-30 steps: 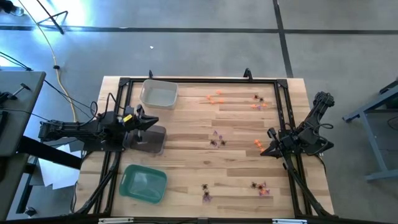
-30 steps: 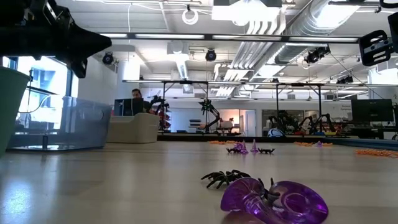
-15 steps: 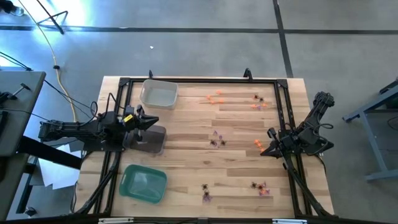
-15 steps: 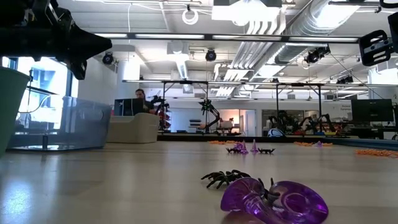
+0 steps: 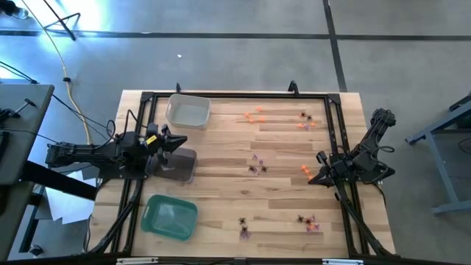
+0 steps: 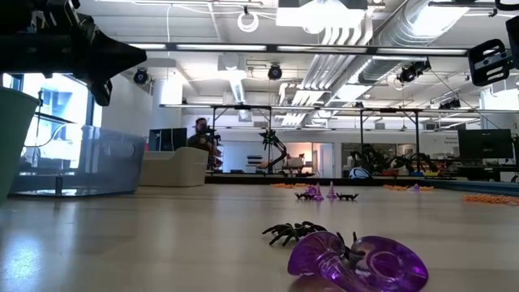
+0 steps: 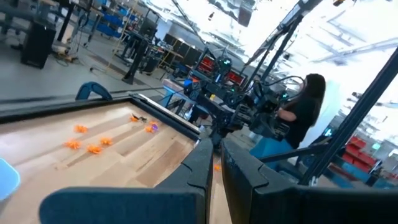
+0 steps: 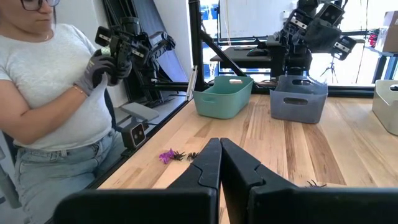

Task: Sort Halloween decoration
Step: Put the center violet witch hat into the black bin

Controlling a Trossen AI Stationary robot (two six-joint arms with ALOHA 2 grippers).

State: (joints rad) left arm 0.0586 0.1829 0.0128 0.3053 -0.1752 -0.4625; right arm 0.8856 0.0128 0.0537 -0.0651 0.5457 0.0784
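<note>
The Halloween decoration lies scattered on the wooden table (image 5: pixel 221 184) in small clusters. There are orange pieces at the far side (image 5: pixel 254 115), purple and black ones mid-table (image 5: pixel 256 166), and more near the front (image 5: pixel 307 221). In the low view, a purple trinket (image 6: pixel 357 261) and a black spider (image 6: pixel 292 233) rest on the wood. My left gripper (image 5: pixel 184 143) hovers level over the grey tray (image 5: pixel 176 165); its fingers are shut to a thin slit with nothing in it. My right gripper (image 5: pixel 312 179) is shut and empty at the table's right side, beside an orange piece (image 5: pixel 305 171).
A clear tray (image 5: pixel 188 110) stands at the far left and a green tray (image 5: pixel 171 217) at the near left. A black frame (image 5: pixel 331 132) borders the table. A person (image 8: pixel 56 81) stands by the near edge, gloved hands raised. The table's middle is bare wood between the clusters.
My left gripper has rolled slightly about the line it points along, staying in place over the grey tray. A person in the room behind the table has walked toward the right.
</note>
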